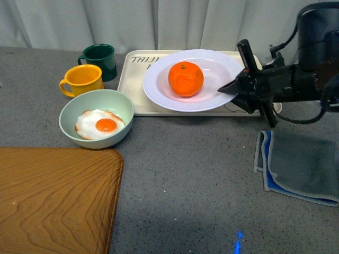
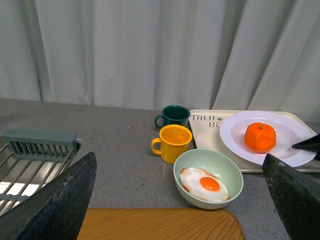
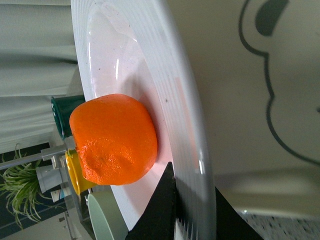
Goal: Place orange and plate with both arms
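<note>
The orange (image 1: 186, 79) lies in the middle of the white plate (image 1: 159, 87), which is held just above the beige bear tray (image 1: 130, 84) at the back of the table. My right gripper (image 1: 238, 87) is shut on the plate's right rim, one finger above and one below it. In the right wrist view the orange (image 3: 112, 140) lies in the plate (image 3: 170, 100) with the rim between my fingertips (image 3: 192, 200). My left gripper (image 2: 182, 200) is open and empty, well back from the orange (image 2: 260, 137) and the plate (image 2: 235, 135).
A pale green bowl (image 1: 119, 103) with a fried egg stands left of the tray, with a yellow mug (image 1: 83, 80) and a dark green mug (image 1: 99, 60) behind it. A wooden board (image 1: 53, 201) lies front left. A grey-blue cloth (image 1: 302, 164) lies right. A dish rack (image 2: 30, 160) shows in the left wrist view.
</note>
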